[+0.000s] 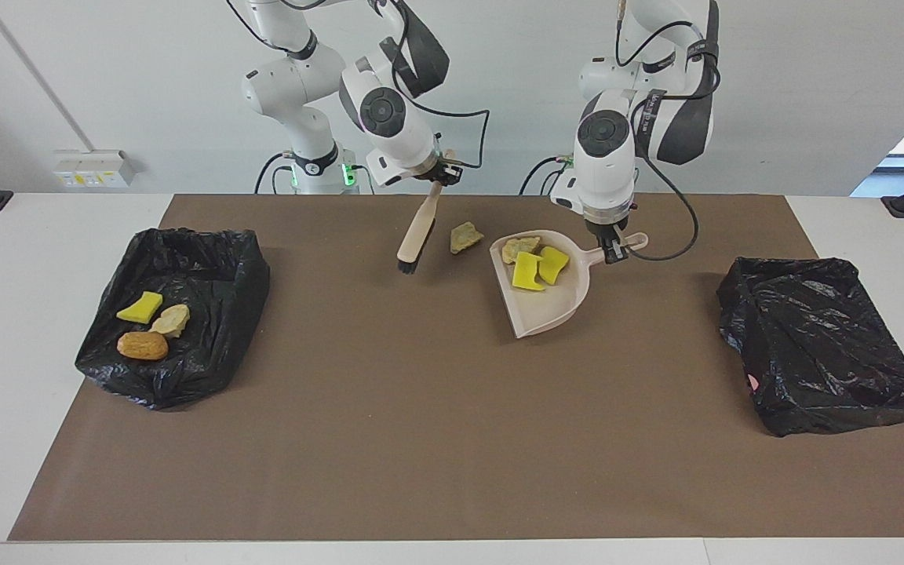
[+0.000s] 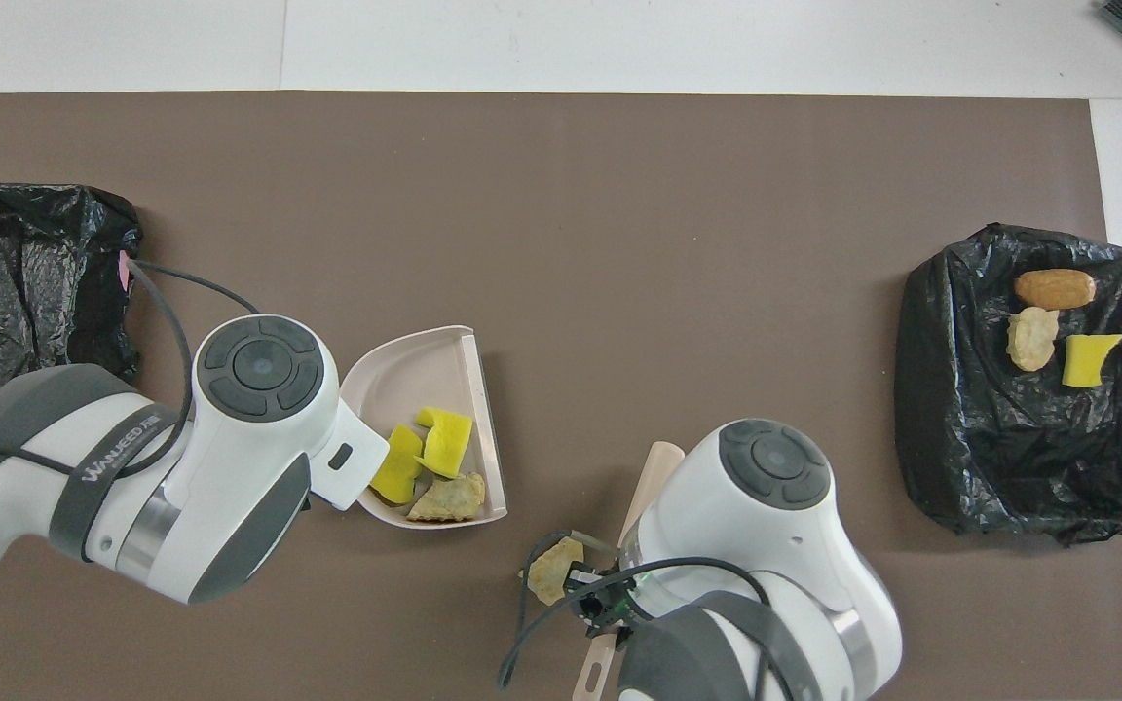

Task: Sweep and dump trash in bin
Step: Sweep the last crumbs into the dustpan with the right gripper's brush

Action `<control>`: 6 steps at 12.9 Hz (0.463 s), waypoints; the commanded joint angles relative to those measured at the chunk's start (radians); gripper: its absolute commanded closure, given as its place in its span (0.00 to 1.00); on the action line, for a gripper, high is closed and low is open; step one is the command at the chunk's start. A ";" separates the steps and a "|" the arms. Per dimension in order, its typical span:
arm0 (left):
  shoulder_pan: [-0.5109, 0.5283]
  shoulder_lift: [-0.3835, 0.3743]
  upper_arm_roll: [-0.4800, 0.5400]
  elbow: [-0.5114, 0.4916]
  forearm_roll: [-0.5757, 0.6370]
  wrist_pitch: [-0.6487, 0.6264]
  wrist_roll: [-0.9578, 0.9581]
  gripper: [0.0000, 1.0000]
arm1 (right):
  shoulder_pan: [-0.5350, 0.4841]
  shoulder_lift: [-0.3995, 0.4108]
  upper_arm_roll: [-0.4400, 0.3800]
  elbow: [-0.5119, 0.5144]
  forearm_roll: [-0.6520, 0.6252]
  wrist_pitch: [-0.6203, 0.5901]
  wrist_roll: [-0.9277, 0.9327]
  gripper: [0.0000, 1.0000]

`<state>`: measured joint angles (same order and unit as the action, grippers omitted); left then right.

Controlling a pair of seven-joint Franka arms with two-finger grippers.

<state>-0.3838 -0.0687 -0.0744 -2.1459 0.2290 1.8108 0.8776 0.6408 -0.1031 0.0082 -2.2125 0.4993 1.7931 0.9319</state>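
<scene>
My left gripper (image 1: 613,245) is shut on the handle of the beige dustpan (image 1: 548,302), which carries two yellow sponge pieces (image 1: 528,271) and a crusty chunk (image 1: 519,247) of trash. My right gripper (image 1: 440,169) is shut on the handle of the beige brush (image 1: 417,229), which hangs slanted with its black bristles low over the mat. One loose crusty chunk (image 1: 465,236) lies on the mat between brush and dustpan (image 2: 425,365); it also shows in the overhead view (image 2: 551,570). The black-lined bin (image 1: 213,271) at the right arm's end holds a yellow sponge (image 1: 140,307), a pale chunk (image 1: 171,319) and a brown roll (image 1: 142,345).
A second black-bagged bin (image 1: 821,345) stands at the left arm's end of the table, with nothing showing in it. A brown mat (image 1: 421,431) covers the table. White wall sockets (image 1: 91,167) sit near the right arm's base.
</scene>
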 commanded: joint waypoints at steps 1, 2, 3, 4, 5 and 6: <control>0.011 -0.144 -0.005 -0.194 -0.008 0.045 -0.003 1.00 | 0.058 0.020 -0.001 -0.021 0.031 0.038 0.117 1.00; 0.011 -0.182 -0.007 -0.245 -0.008 0.068 -0.018 1.00 | 0.062 0.019 -0.001 -0.033 0.036 0.038 0.122 1.00; 0.011 -0.230 -0.008 -0.308 -0.008 0.102 -0.069 1.00 | 0.062 0.013 -0.001 -0.047 0.042 0.051 0.123 1.00; 0.008 -0.281 -0.016 -0.374 -0.008 0.132 -0.116 1.00 | 0.065 0.010 -0.001 -0.070 0.077 0.083 0.123 1.00; -0.001 -0.308 -0.021 -0.411 -0.008 0.140 -0.144 1.00 | 0.083 0.016 -0.001 -0.094 0.117 0.142 0.123 1.00; -0.003 -0.319 -0.048 -0.434 -0.008 0.142 -0.191 1.00 | 0.127 0.054 -0.001 -0.104 0.131 0.229 0.123 1.00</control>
<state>-0.3842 -0.2967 -0.0927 -2.4861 0.2290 1.9120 0.7498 0.7205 -0.0698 0.0089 -2.2782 0.5872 1.9154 1.0413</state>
